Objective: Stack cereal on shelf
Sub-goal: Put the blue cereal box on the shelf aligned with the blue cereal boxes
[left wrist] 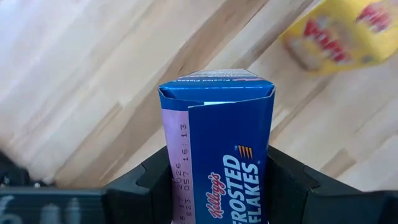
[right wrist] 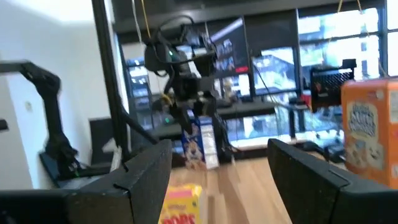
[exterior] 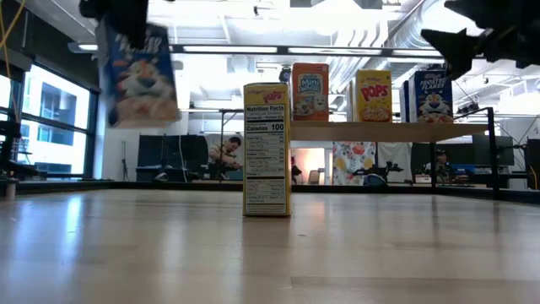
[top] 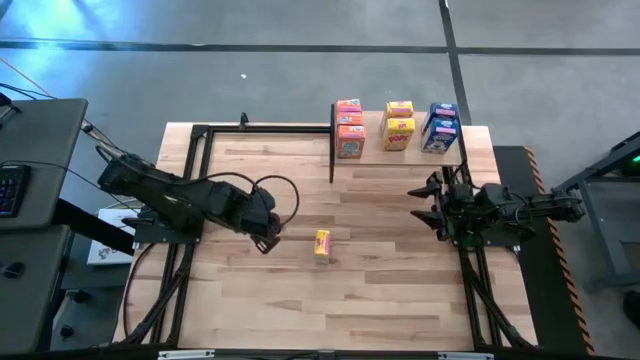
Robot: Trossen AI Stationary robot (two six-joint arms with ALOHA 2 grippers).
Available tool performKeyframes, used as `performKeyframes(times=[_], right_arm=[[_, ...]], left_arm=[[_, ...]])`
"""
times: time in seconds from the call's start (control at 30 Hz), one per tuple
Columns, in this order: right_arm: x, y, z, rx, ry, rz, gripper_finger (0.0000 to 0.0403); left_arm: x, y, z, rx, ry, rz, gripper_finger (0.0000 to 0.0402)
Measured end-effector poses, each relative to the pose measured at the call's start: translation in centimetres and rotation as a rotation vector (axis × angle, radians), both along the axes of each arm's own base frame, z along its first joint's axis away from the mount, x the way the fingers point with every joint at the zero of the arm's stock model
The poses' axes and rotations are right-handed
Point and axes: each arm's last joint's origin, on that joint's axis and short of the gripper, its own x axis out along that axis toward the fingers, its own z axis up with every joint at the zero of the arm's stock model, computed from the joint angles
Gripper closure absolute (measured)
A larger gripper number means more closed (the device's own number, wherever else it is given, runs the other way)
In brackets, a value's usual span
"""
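Observation:
My left gripper point(top: 266, 236) is shut on a blue cereal box point(exterior: 135, 76), which hangs high above the table's left half. A yellow box point(top: 322, 245) stands upright on its base at mid-table, just right of that gripper, and also shows in the low view point(exterior: 267, 149). The shelf point(top: 410, 152) at the far right carries orange-pink point(top: 349, 128), yellow point(top: 399, 125) and blue point(top: 440, 128) boxes. My right gripper point(top: 430, 205) hovers open in front of the shelf, near the table's right edge, touching nothing. My left gripper pinches the blue box between its two fingers point(left wrist: 286, 180), one on each of two opposite sides near its upper end point(left wrist: 180, 186). The fingers come from above, pointing down. The box hangs below them, lifted clear of the table and slightly tilted point(exterior: 135, 76).
Black frame posts run along the table's left point(top: 185, 200) and right point(top: 470, 260) sides and around the shelf point(top: 332, 140). Bare wooden tabletop point(top: 380, 290) lies in front of the shelf and around the yellow box. A person sits in the room far behind point(exterior: 226, 156).

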Motion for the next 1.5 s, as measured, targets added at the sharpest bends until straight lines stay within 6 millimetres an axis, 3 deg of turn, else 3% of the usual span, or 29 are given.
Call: performKeyframes(times=[0.2, 0.4, 0.6, 0.8, 1.13, 1.5], right_arm=[[-0.3, 0.0, 0.9, 0.037, -0.092, 0.036, 0.0145], [-0.5, 0.0, 1.4, -0.032, -0.16, 0.001, 0.0145], [-0.8, -0.1, 2.1, -0.077, -0.223, -0.036, 0.0145], [-0.6, -0.1, 4.1, -0.105, -0.144, -0.051, 0.0145], [2.5, 0.2, 7.2, -0.147, 0.096, -0.049, 0.0145], [6.9, 0.7, 8.0, -0.131, 0.226, -0.03, 0.0145]], left_arm=[[0.4, 0.1, 2.4, 0.06, -0.089, -0.062, 0.0227], [1.1, 0.4, 4.1, 0.086, -0.178, -0.141, 0.0227], [2.2, 0.8, 4.9, 0.115, -0.271, -0.228, 0.0227], [3.1, 1.9, 5.3, 0.166, -0.319, -0.299, 0.0227], [4.0, 3.0, 5.8, 0.248, -0.368, -0.399, 0.0227], [5.2, 2.7, 5.6, 0.276, -0.402, -0.478, 0.0227]])
